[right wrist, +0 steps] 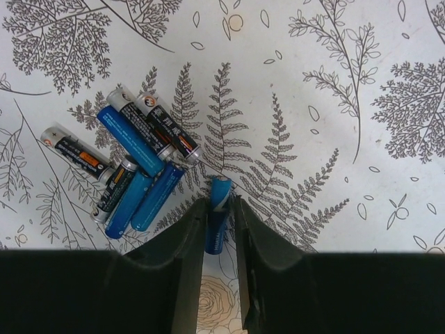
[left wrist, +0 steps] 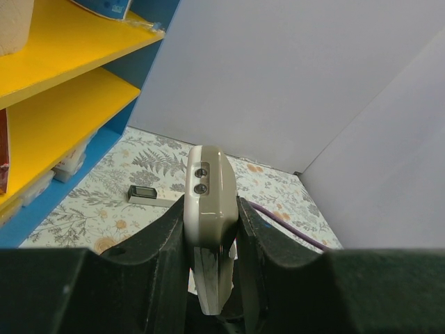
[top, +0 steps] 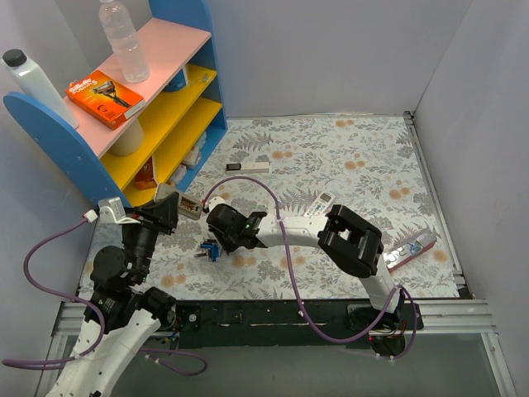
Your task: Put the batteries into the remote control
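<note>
My left gripper point(top: 169, 213) is shut on the white remote control point(top: 189, 206) and holds it off the table near the shelf. In the left wrist view the remote point(left wrist: 211, 184) stands edge-on between the fingers point(left wrist: 163, 236). My right gripper point(top: 216, 242) is low over the batteries point(top: 207, 251). In the right wrist view it point(right wrist: 217, 203) is slightly open around one blue battery point(right wrist: 220, 191), pointing away from me. Several more blue and black batteries point(right wrist: 132, 163) lie clustered on the cloth just to the left of it.
A blue shelf unit point(top: 178, 91) with yellow boards stands at the back left. A white bar with a black end point(top: 248, 167) lies behind. A slim white remote point(top: 318, 204) and another device point(top: 411, 248) lie to the right. A purple cable point(top: 281, 219) loops over the right arm.
</note>
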`<state>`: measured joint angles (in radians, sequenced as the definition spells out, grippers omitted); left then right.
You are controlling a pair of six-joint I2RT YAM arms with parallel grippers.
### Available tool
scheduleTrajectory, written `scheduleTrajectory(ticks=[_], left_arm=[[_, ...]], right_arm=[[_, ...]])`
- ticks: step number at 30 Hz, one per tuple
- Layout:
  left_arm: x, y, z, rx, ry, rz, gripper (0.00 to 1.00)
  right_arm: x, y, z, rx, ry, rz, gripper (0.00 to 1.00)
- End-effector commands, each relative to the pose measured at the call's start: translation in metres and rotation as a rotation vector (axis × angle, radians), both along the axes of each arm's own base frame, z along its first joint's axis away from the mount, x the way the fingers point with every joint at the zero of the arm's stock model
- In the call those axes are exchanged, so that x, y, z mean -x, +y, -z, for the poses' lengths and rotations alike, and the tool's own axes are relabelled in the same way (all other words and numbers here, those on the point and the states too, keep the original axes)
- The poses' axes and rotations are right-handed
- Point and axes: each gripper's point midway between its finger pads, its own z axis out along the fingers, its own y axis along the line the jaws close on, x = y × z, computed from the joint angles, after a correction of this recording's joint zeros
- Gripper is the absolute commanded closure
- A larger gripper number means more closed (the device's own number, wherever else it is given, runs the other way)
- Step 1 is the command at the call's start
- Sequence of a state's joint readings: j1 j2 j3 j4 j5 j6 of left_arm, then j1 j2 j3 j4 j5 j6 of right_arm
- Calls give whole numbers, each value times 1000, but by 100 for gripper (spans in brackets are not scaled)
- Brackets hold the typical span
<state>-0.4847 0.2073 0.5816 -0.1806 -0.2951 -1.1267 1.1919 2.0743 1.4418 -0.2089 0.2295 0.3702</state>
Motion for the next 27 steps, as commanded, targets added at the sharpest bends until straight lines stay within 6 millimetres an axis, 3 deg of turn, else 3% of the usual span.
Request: scheduleTrajectory(ticks=[1,15,27], left_arm=[[-4,-1,2,-8,8,0,100],[-6,-2,4,-7,16,-2,100],[-8,-4,6,-12,26,6,100]], right_arm=[[13,-24,6,89,25,-20,68],[22,-44,16,201,12,-41,64],[21,-46,20,238,-29,-64,71]])
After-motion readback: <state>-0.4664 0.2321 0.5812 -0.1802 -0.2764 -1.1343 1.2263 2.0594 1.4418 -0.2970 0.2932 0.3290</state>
